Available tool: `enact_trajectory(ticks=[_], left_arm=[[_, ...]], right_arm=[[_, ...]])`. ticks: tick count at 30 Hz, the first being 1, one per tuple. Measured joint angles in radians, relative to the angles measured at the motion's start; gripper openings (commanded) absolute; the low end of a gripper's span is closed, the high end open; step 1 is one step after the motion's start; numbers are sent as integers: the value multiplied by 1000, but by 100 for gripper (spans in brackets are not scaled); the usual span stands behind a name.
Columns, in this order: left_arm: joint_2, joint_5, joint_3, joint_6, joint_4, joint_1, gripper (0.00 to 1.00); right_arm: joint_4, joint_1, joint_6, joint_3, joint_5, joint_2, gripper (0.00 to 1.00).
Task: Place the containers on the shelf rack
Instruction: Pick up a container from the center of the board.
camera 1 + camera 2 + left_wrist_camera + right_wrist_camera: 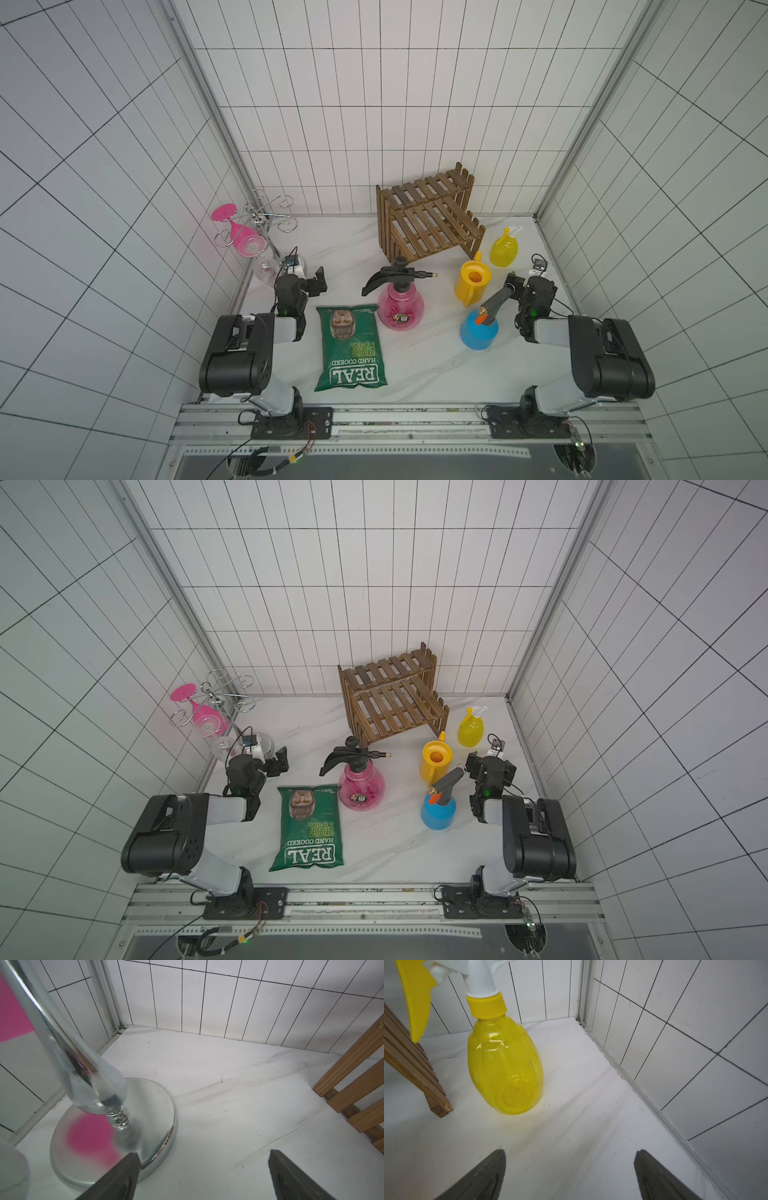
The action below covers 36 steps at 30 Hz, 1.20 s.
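Left gripper gaping, empty, beside chrome glass holder. Pink sprayer upright on table, before shelf rack. Watering can, blue sprayer, yellow spray bottle off its right end. Right gripper gaping, empty, near that bottle.

Table bears rack, pink sprayer, blue sprayer, watering can, bottle, crisp bag, holder.

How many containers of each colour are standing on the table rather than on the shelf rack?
Yellow: 2, watering can and small spray bottle
Pink: 1, pump sprayer
Blue: 1, trigger sprayer
Total: 4, none on the shelf rack
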Motion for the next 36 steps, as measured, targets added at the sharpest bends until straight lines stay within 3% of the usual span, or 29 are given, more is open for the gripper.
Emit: enact_trajectory(ticks=[21,36], left_arm=[[0,0,0,0,0,0,98],[0,0,0,0,2,0,98]], right_arm=[[0,0,4,-26,13,-36,99],[-534,0,24,58,66,-642,99]])
